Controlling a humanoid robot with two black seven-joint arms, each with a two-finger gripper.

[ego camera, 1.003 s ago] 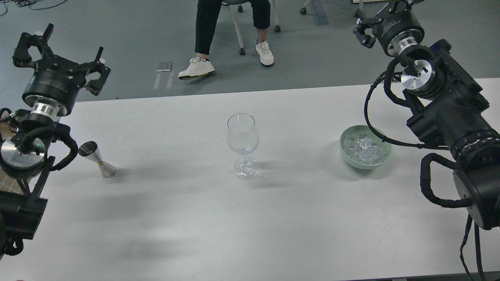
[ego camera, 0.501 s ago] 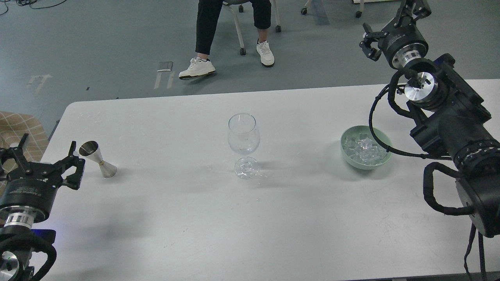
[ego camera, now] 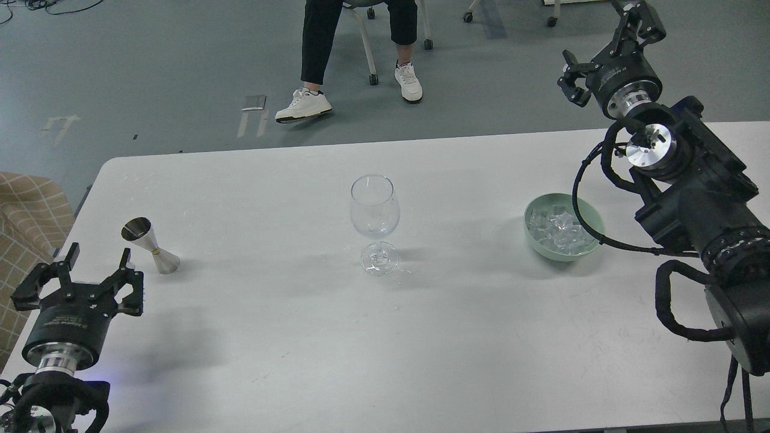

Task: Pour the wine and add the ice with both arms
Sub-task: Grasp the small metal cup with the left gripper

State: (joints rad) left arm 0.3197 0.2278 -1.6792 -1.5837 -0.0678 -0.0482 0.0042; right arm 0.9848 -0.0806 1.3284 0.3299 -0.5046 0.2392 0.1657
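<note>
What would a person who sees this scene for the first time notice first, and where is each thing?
Probably the empty wine glass, standing upright alone at the middle of the white table. To its right is a pale green bowl filled with clear ice, and far left a small metal jigger. The two black arms frame the scene: the left end effector open just below the jigger, the right end effector raised at the top right.

Both arms black, matte housings. Right arm (ego camera: pixel 698 198): chunky blocky segments, round silver joint cap with small dark centre fitting, ribbed black ring lower down, looped corrugated black cables along the side, thin cables trailing at the bottom edge. Right gripper (ego camera: pixel 607 51): black clawed fingers on a cylindrical black body with small white lettering, silver collar below. Left gripper (ego camera: pixel 78 282): same black claws, cylindrical body with white lettering, silver ribbed collar, black cable loops, faint blue glow beneath.
</note>
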